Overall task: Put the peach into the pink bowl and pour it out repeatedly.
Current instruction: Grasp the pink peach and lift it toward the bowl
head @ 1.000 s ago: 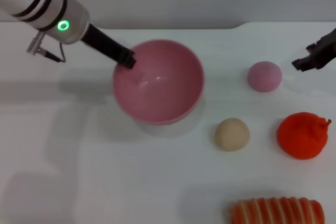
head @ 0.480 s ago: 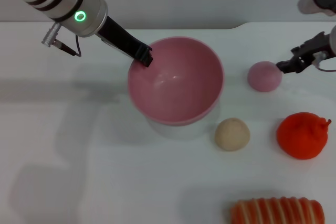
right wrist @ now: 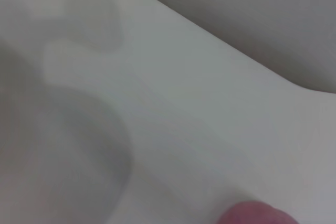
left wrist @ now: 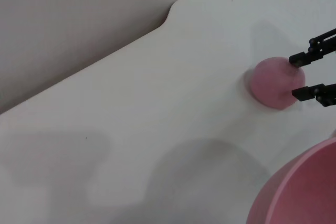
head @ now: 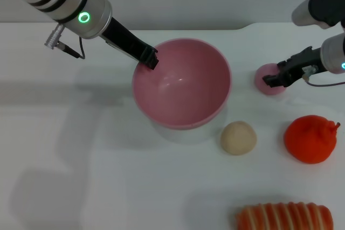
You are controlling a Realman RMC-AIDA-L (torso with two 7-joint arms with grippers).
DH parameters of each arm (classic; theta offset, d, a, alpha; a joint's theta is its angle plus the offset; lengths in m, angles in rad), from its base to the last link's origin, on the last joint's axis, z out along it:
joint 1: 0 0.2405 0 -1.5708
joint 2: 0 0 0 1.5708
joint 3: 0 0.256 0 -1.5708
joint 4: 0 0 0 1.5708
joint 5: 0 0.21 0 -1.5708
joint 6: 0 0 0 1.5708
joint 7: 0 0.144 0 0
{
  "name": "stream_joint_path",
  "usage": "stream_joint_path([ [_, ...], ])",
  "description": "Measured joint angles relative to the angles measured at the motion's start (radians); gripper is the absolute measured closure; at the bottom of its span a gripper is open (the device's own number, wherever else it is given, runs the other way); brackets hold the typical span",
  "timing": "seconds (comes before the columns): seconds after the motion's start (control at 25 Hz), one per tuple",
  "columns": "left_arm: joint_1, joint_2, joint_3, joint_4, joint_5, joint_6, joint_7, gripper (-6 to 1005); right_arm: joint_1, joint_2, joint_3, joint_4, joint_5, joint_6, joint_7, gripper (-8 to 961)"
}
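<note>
The pink bowl (head: 182, 82) hangs a little above the white table, casting a shadow beneath it. My left gripper (head: 149, 57) is shut on its far-left rim. Only the bowl's edge (left wrist: 302, 192) shows in the left wrist view. The peach (head: 265, 71) sits on the table to the right of the bowl. My right gripper (head: 271, 81) is down at the peach. The left wrist view shows its two black fingers (left wrist: 307, 57) open, one on each side of the peach (left wrist: 273, 83). The top of the peach (right wrist: 254, 215) just shows in the right wrist view.
A beige ball (head: 237, 137) lies in front of the peach, near the bowl. An orange-red lumpy fruit (head: 310, 138) sits to the right of the ball. A striped orange and white item (head: 284, 216) lies at the front edge. The table's back edge (head: 215, 25) runs behind the bowl.
My left gripper carried the bowl to the right, then held it still. My right gripper came in from the right and lowered onto the peach.
</note>
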Motion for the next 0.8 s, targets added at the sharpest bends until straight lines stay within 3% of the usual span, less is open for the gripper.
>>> stream_joint_path([
  [0.8,0.012,0.0,0.003,-0.005,-0.026,0.005,-0.002,953,-0.002,0.001,0.001,0.073,0.005,0.109,-0.006,446],
])
